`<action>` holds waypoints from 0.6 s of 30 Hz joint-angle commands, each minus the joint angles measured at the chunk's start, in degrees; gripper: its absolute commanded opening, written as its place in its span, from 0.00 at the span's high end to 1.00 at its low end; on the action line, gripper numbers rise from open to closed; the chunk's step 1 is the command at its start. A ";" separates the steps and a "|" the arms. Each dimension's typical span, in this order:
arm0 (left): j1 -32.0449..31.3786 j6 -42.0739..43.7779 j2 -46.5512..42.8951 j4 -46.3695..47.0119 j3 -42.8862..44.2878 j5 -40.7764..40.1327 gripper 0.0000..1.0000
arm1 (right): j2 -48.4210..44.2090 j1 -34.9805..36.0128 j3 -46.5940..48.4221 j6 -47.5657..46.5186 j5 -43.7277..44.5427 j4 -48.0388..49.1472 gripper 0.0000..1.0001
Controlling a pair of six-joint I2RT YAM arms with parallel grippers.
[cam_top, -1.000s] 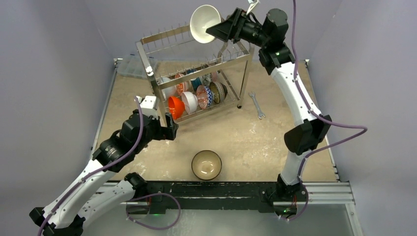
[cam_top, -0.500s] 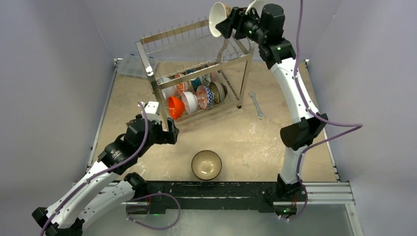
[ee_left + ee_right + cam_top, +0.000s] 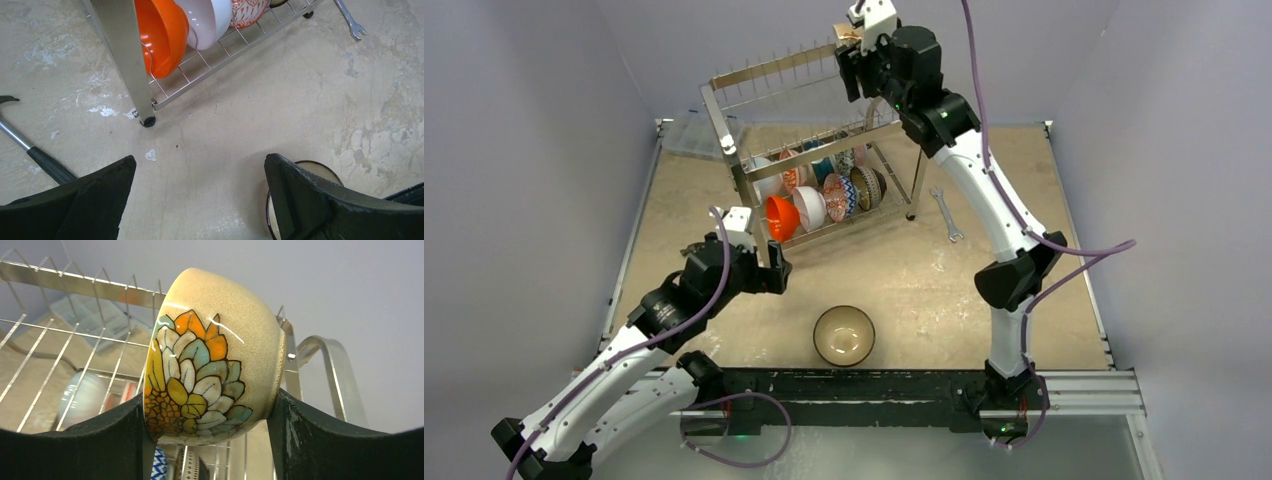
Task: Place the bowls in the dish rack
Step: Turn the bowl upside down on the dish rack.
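Note:
My right gripper (image 3: 852, 48) is shut on a tan bowl (image 3: 215, 355) painted with a flower, gripping it by base and rim. It holds the bowl on its side over the right end of the dish rack's (image 3: 834, 150) upper tier, whose prongs (image 3: 75, 285) show behind. On the lower tier stand an orange bowl (image 3: 781, 217), a white one (image 3: 810, 207) and patterned ones (image 3: 839, 196). A cream bowl with a dark rim (image 3: 844, 335) sits upright on the table near the arm bases. My left gripper (image 3: 769, 268) hovers open near the rack's front left leg (image 3: 125, 50), and its right finger partly covers the cream bowl (image 3: 320, 168).
A wrench (image 3: 945, 213) lies on the table right of the rack. A clear plastic box (image 3: 689, 135) sits behind the rack's left end. A black-handled tool (image 3: 35, 150) lies on the table left of my left gripper.
The right arm swung left and turned the tan bowl, which now sits mostly hidden behind the gripper over the upper tier. The left arm shifted only slightly.

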 commanded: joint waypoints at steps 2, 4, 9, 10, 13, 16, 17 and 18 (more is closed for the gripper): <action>0.11 0.40 -0.21 2.48 -0.31 0.87 0.01 | -2.19 0.99 2.21 -11.57 11.79 6.40 1.00; 0.16 0.48 0.02 2.58 -0.40 1.05 0.01 | -1.98 2.00 1.68 -14.22 14.89 6.89 1.00; 0.16 0.58 0.50 2.71 -0.42 1.31 0.01 | -1.96 4.19 -1.26 -21.31 23.16 10.79 1.00; 0.17 0.65 0.55 2.71 -0.42 1.34 0.01 | -2.03 4.33 -1.65 -22.19 23.80 11.43 1.00; 0.13 0.83 0.68 2.88 -0.51 1.42 0.01 | -1.57 4.52 -2.20 -24.58 24.19 12.61 1.00; 0.15 0.99 0.90 3.04 -0.47 1.68 0.01 | -0.74 5.02 -2.37 -26.47 24.51 12.67 1.00; 0.15 1.01 0.96 3.06 -0.53 1.75 0.01 | -0.52 5.08 -2.45 -26.92 24.42 12.65 1.00; 0.11 1.06 0.93 3.06 -0.55 1.78 0.01 | -0.34 5.27 -2.57 -27.33 24.21 12.57 1.00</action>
